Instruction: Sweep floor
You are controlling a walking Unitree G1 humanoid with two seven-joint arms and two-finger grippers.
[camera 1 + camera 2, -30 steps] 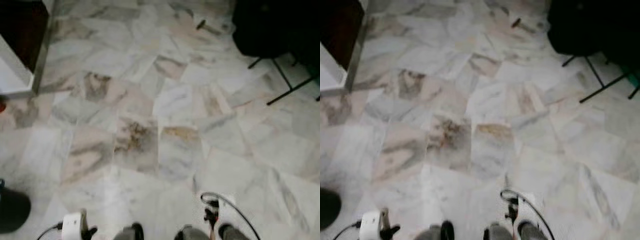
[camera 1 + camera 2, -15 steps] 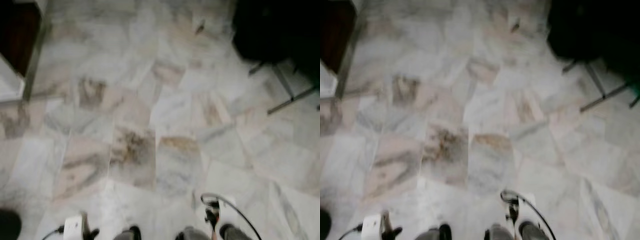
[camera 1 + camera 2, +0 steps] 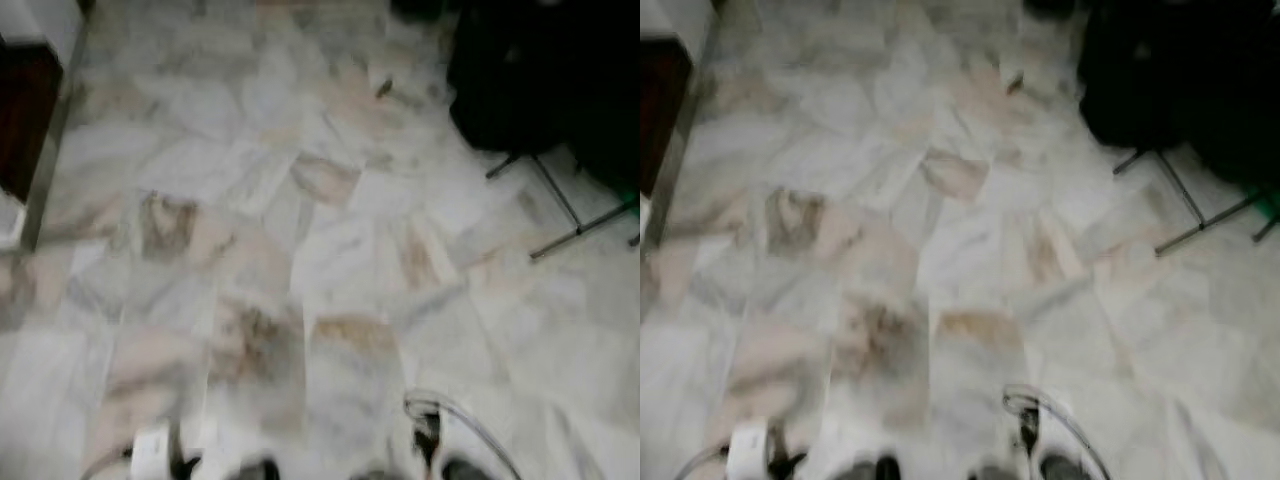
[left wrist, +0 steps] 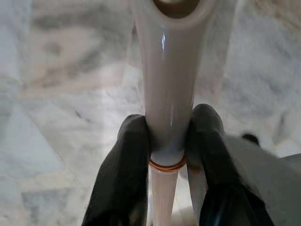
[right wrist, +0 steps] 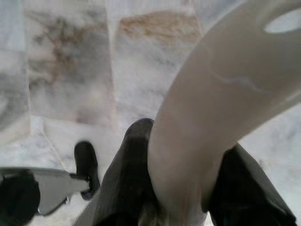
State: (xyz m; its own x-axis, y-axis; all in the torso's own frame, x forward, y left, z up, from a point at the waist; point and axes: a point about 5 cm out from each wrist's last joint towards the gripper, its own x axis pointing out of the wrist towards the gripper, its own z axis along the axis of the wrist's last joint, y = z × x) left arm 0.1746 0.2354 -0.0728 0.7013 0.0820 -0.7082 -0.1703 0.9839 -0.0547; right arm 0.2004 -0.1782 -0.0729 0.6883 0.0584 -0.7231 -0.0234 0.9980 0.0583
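In the left wrist view my left gripper (image 4: 170,128) is shut on a glossy white handle (image 4: 165,70) that has an orange ring and a hole at its end. My right gripper (image 5: 181,141) is shut on a broad, curved cream plastic handle (image 5: 221,99) with an oval hole. In the blurred eye views both wrists show at the bottom edge, the left wrist (image 3: 150,455) and the right wrist (image 3: 432,440) with its looped cable. The marble tile floor (image 3: 300,230) spreads ahead. A small dark scrap (image 3: 384,88) lies on it far ahead.
A black bulky object on thin black legs (image 3: 540,80) stands at the far right. A dark cabinet with a pale metal edge (image 3: 30,130) is at the far left. Open floor lies between them.
The camera has moved forward: the floor pattern has slid down and left, and the dark round shape at the lower left has left the picture. Both grips are unchanged.
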